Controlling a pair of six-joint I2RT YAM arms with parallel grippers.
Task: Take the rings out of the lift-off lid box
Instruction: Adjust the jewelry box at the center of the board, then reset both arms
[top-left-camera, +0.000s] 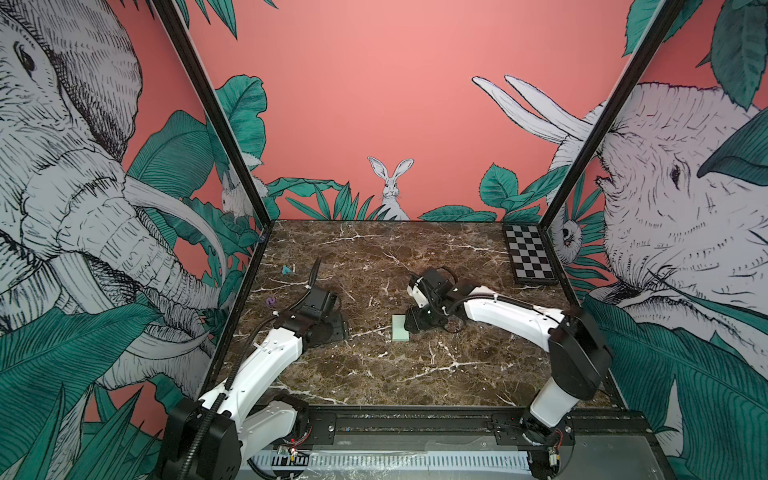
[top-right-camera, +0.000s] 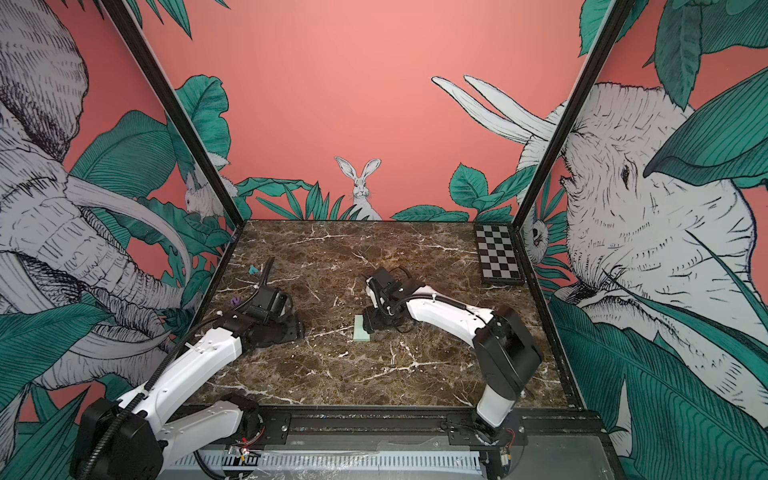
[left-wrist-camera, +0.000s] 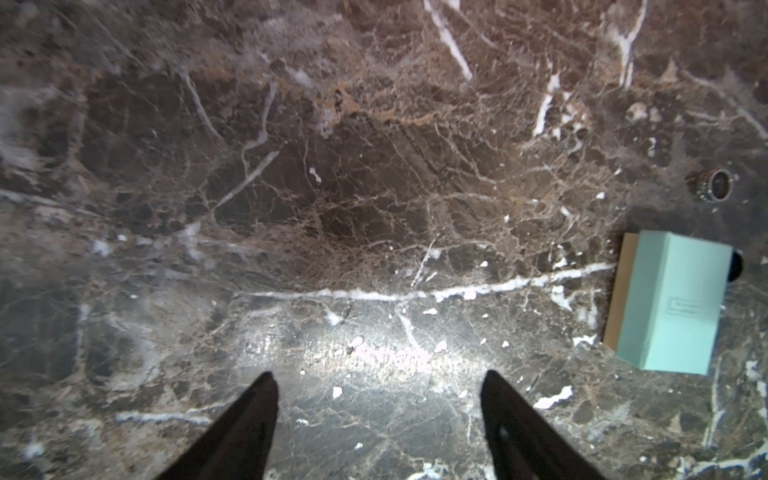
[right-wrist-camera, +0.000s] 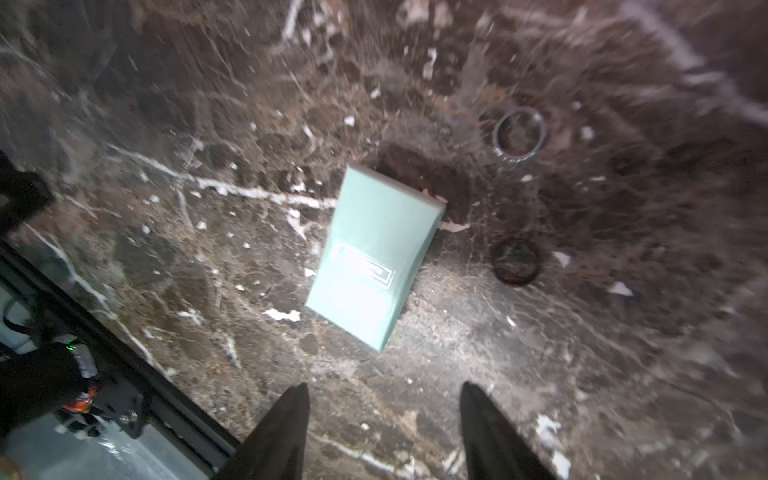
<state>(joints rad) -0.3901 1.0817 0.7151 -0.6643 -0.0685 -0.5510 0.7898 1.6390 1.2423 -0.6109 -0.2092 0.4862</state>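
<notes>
A: Well, where does the lift-off lid box (top-left-camera: 400, 328) lie?

B: Flat on the marble table (top-left-camera: 374, 257), near its middle in both top views. Its mint lid (left-wrist-camera: 673, 299) faces up. In the left wrist view a strip of tan base (left-wrist-camera: 621, 286) shows along one long side.

A: And the right gripper (right-wrist-camera: 384, 384)?

B: Released. Its two black fingers (right-wrist-camera: 286, 424) stand apart with only marble between them, clasping nothing. The box lies ahead of the fingertips and clear of them, though that picture is smeared. In a top view the right gripper (top-right-camera: 372, 323) sits at the box's right edge and covers a bit of it. Whether it touches, I cannot tell.

A: The left gripper (left-wrist-camera: 379, 373)?

B: Also spread wide and empty. The box is off to one side of it, well apart, with bare marble between. In a top view the left gripper (top-left-camera: 340, 327) is to the left of the box.

A: The rings (right-wrist-camera: 515, 156)?

B: Two, both out on the table. The dark ring (right-wrist-camera: 515, 281) lies just beside a long side of the box, with a small gap. From the left wrist the box hides most of it. The pale ring (right-wrist-camera: 496, 137) lies near a corner of the box, a little further off. Neither sits between any fingers.
</notes>
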